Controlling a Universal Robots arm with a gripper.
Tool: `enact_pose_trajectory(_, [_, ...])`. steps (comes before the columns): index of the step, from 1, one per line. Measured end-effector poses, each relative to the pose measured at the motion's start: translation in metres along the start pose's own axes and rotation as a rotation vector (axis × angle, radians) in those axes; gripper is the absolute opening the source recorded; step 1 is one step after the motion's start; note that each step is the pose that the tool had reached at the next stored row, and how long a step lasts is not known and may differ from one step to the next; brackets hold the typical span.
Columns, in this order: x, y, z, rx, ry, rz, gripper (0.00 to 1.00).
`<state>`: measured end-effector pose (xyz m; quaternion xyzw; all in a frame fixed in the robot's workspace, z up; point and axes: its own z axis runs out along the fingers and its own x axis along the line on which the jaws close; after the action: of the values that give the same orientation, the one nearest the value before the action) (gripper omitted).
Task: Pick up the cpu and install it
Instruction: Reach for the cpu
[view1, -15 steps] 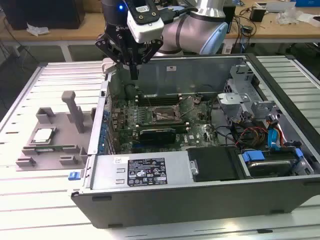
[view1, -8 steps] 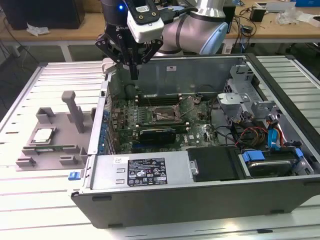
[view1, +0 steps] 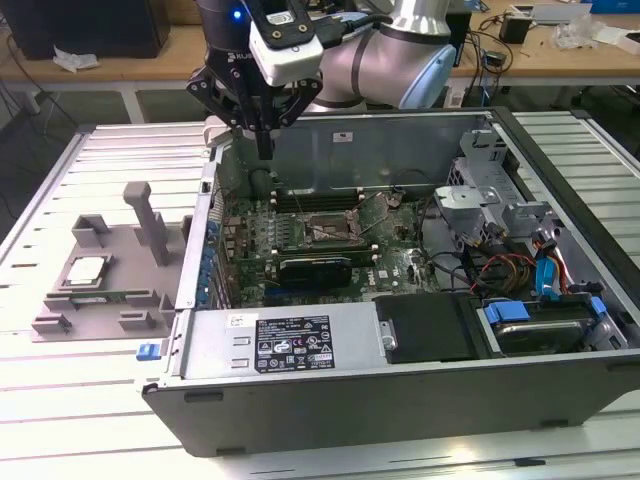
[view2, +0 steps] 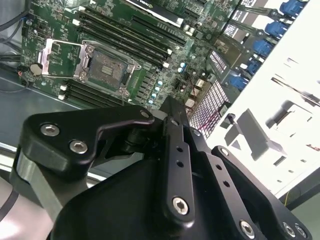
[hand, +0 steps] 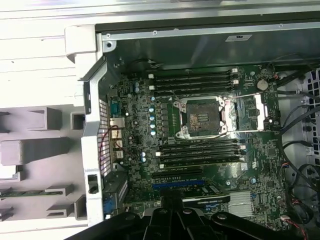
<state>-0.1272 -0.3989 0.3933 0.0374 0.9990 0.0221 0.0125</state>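
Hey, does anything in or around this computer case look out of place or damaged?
Nothing stands out. The cpu lies flat in the grey fixture beside the case, and the motherboard socket sits empty with its frame flipped open.

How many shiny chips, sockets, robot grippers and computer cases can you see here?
cpu: 1
socket: 1
gripper: 1
computer case: 1
Total: 4
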Motion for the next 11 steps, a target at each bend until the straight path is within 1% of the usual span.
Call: enact_pose_trajectory(11, [0.0107, -0.0008, -0.0003, 0.0001, 0.0001, 0.0, 0.11])
